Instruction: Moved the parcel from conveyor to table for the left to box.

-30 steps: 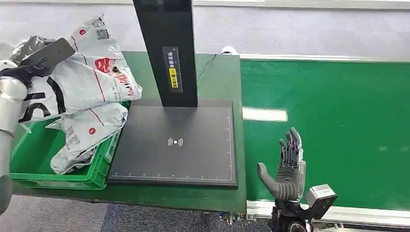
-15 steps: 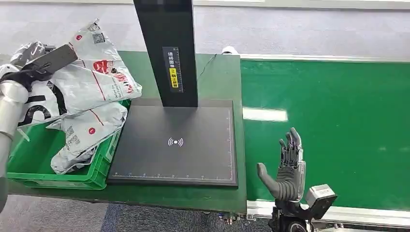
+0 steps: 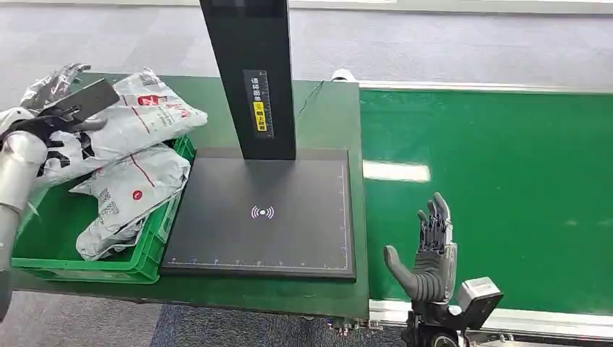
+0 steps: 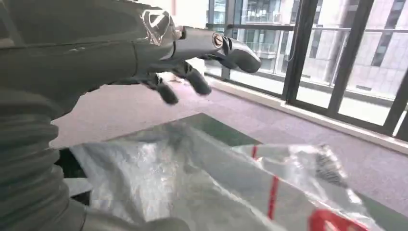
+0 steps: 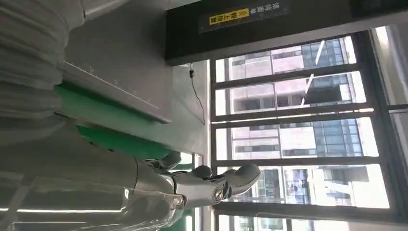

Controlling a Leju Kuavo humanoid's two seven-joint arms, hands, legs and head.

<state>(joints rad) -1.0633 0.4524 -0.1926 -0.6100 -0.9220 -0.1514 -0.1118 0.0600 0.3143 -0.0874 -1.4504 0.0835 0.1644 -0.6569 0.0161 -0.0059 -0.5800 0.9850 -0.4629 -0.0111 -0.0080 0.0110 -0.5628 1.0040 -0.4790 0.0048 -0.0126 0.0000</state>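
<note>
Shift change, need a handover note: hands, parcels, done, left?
Left hand: open, fingers spread above the top parcel of the pile in the green bin.
Right hand: open, holds nothing, upright at the near edge of the conveyor.
Scanner pad: nothing on it.
Done: parcels sit in the bin.
Left: no parcel visible on the belt to pick next.

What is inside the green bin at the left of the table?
The green bin holds several white plastic parcels piled past its rim, the top one beneath the left hand. Whatever lies under the pile is covered.
</note>
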